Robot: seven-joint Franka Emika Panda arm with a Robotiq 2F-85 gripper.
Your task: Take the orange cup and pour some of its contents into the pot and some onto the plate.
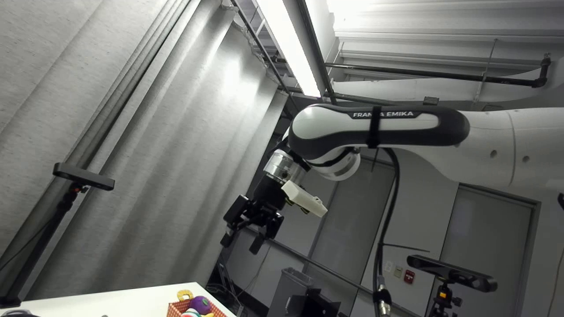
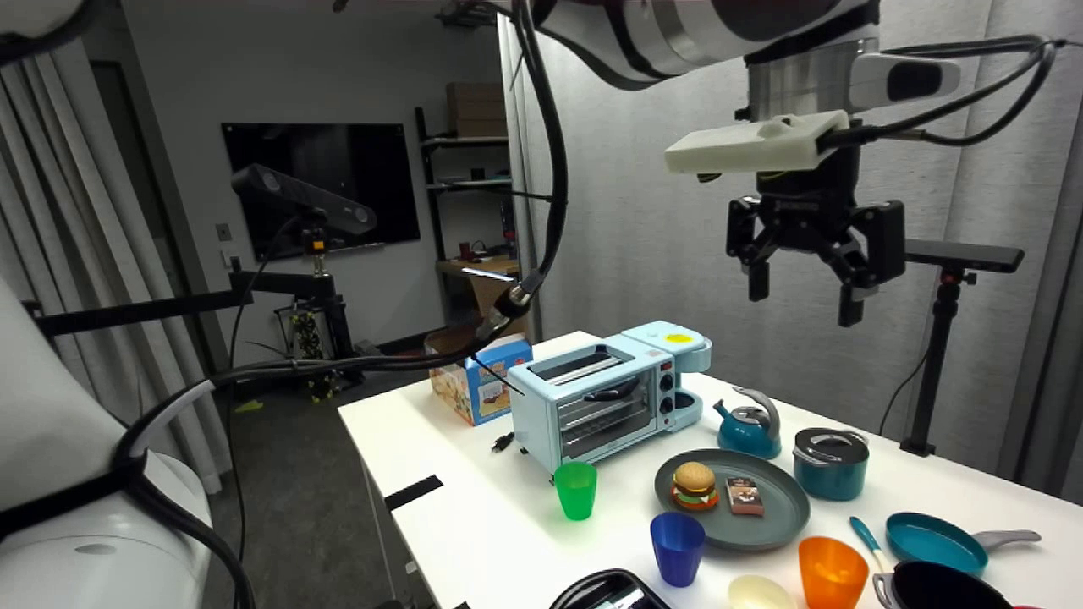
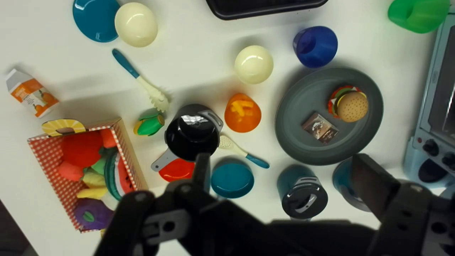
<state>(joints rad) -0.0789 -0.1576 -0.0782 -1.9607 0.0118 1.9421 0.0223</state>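
The gripper [image 2: 804,296] stands with jaws wide apart, at the upper right of an exterior view. In the wrist view, the orange cup [image 3: 245,124], containing yellow-orange pieces [image 3: 240,107], stands near the centre. The black pot [image 3: 192,138] is just beside it, left of centre. The gray plate [image 3: 298,113], right of centre, bears a toy hamburger [image 3: 352,106] and a small box [image 3: 320,128].

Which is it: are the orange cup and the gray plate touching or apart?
Apart. The wrist view shows it: a strip of white tabletop runs between the orange cup and the gray plate.
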